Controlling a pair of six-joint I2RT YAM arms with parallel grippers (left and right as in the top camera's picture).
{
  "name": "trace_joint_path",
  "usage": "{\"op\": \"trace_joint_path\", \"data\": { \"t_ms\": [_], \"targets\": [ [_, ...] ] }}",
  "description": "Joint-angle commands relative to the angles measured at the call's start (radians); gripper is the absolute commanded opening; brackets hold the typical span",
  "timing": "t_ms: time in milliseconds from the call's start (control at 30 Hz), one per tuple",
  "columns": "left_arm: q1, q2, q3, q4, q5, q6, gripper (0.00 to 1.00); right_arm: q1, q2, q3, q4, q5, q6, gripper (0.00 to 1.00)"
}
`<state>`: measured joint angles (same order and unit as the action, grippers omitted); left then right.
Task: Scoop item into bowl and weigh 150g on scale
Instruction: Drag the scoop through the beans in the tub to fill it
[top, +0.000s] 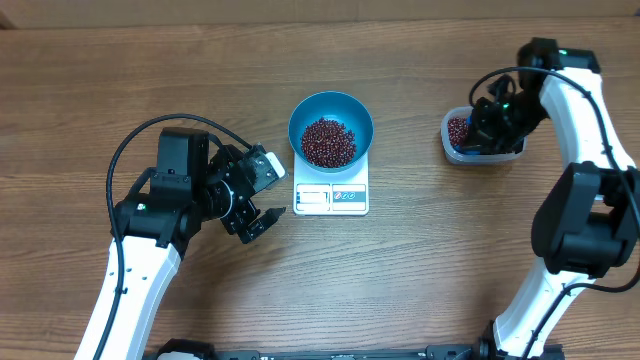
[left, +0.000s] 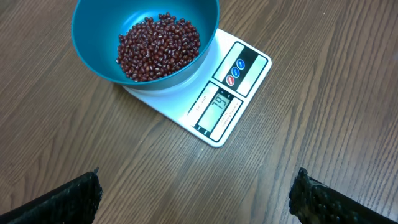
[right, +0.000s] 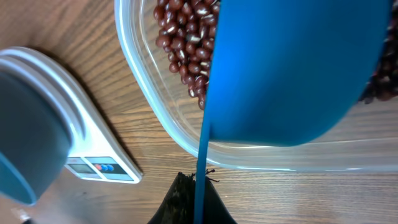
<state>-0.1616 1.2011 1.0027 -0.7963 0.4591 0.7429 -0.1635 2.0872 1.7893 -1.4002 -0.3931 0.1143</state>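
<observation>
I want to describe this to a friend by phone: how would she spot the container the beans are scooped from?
Find the white scale in the middle of the wooden table, then look toward its right edge. A clear rectangular tub of beans sits there. Unlike the round teal bowl on the scale, it is transparent and straight-sided.

Brown wood-grain table (top: 150, 60), evenly lit throughout.
</observation>
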Motion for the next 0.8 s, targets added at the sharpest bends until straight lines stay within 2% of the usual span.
{"op": "trace_joint_path", "data": {
  "t_ms": [0,267,767],
  "targets": [
    [0.004,0.005,-0.006,0.000,0.002,0.019,1.00,-0.039,0.004,-0.005,0.011,-0.078,-0.056,0.04],
    [0.004,0.005,-0.006,0.000,0.002,0.019,1.00,-0.061,0.004,-0.005,-0.026,-0.137,-0.169,0.04],
    [0.004,0.005,-0.006,0.000,0.002,0.019,0.99,-0.090,0.004,-0.005,-0.027,-0.201,-0.191,0.04]
  ]
}}
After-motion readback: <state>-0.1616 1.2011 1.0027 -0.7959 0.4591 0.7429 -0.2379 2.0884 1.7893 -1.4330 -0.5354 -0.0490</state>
